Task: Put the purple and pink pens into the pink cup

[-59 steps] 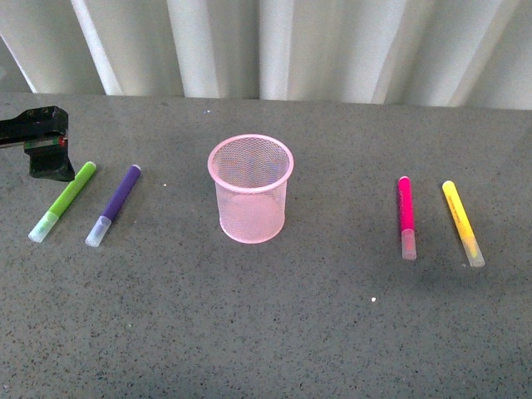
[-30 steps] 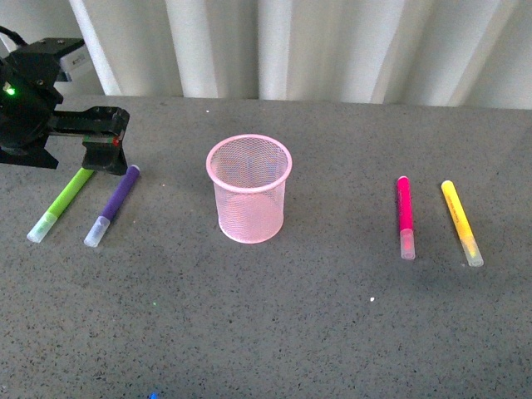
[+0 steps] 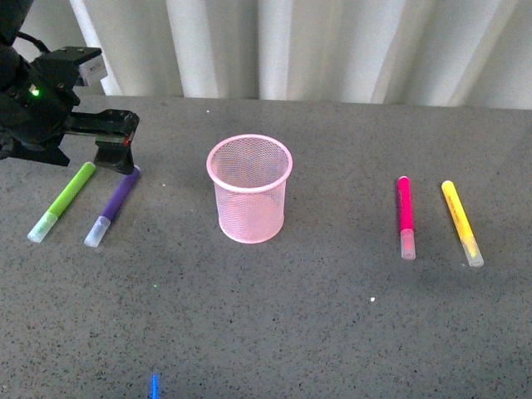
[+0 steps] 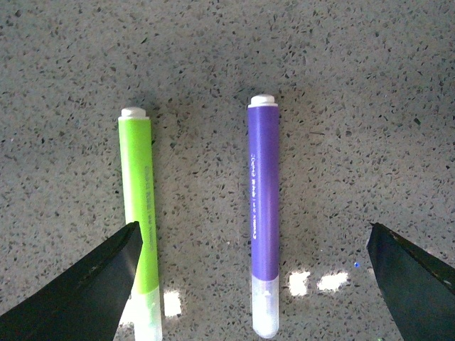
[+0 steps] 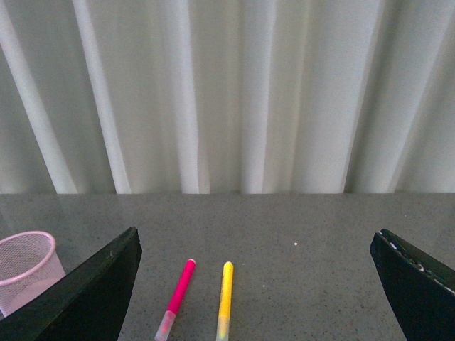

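The purple pen [image 4: 263,220] lies flat on the table [image 3: 291,324] just below my left pincer [image 3: 114,156], between its fingers, which are spread wide and hold nothing. The lime-green marker [image 4: 140,213] lies parallel to the pen, partly under one finger [image 4: 92,284]. The pink pen [image 5: 178,290] lies well ahead of my right pincer [image 5: 254,245], which is also spread wide and empty. The yellow marker [image 5: 225,298] is just beside it. The pink cup [image 3: 249,212] stands upright, well apart from both pincers.
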Tool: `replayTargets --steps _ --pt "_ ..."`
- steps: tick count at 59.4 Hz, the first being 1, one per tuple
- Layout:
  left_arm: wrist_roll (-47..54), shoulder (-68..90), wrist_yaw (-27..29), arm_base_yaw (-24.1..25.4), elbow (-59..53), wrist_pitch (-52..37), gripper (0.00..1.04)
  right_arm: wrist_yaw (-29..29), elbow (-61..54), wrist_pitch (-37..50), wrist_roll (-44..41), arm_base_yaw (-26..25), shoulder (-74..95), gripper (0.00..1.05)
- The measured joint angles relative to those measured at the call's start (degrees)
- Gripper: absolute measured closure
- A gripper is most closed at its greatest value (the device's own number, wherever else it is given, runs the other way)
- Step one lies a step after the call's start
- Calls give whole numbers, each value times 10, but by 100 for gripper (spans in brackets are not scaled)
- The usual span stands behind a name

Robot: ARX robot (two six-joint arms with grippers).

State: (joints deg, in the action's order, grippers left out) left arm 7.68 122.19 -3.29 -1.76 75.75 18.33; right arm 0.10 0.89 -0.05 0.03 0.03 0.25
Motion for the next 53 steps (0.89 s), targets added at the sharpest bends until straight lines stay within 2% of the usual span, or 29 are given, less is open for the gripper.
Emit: replayTargets --steps 21,53 --pt "10 42 -9 -43 7 -22 7 0 0 0 0 0 0 7" --pt "30 77 -1 -28 27 -30 7 0 0 0 0 0 0 7"
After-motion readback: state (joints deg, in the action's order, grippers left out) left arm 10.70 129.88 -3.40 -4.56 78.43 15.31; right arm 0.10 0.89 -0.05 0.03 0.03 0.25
